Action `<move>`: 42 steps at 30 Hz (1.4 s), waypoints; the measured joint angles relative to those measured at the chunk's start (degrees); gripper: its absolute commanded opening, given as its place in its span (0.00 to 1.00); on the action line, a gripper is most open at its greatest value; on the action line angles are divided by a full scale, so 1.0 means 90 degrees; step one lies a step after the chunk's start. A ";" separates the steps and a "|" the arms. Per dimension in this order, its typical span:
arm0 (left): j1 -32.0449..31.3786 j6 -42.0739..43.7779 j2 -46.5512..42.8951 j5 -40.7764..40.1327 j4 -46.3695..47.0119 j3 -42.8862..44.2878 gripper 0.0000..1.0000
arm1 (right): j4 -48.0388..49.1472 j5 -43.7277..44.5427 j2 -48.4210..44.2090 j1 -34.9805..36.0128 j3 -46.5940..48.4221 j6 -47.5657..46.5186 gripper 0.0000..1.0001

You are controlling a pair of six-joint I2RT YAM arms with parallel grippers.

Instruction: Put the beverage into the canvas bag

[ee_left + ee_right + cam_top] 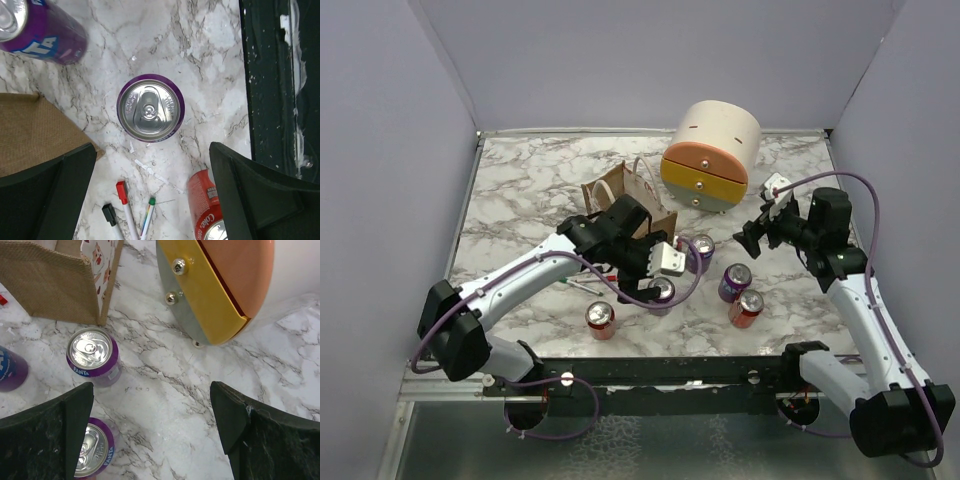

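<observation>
Marble-patterned table [520, 190], seen from above, carries the small tan canvas bag with pale loop handles [625, 190], upright just behind the left gripper [655, 272]. An upright purple aluminium beverage can [663, 290] stands on the marble below that gripper.

In the left wrist view, the jaws are spread wide either side of this can without touching it.

In the right wrist view, the right gripper [151, 387] gapes over bare marble and holds nothing.

By my reading, grasping, lifting and bagging all remain.

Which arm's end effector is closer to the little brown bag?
Left. The left end effector hovers just by the canvas bag's near side; the right end effector hangs well off to its right.
</observation>
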 measured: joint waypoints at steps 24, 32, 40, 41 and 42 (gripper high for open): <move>-0.0500 0.0294 0.1384 -0.0238 0.0787 -0.0092 0.39 | -0.0007 -0.0294 -0.0066 -0.0279 -0.0049 0.0007 1.00; -0.0503 0.0267 0.1387 -0.0109 -0.0085 0.0743 0.13 | -0.0007 -0.0296 0.0007 -0.0279 -0.0063 0.0005 1.00; -0.0170 -0.0148 0.1010 -0.0102 -0.0211 0.1996 0.08 | -0.0007 -0.0294 0.0010 -0.0279 -0.0092 0.0005 1.00; -0.0117 -0.0219 0.0940 -0.0160 -0.0211 0.2084 0.08 | -0.0007 -0.0294 0.0010 -0.0279 -0.0092 0.0005 1.00; -0.0061 -0.0274 0.0860 -0.0277 -0.0206 0.2183 0.07 | -0.0007 -0.0294 0.0010 -0.0279 -0.0095 0.0005 1.00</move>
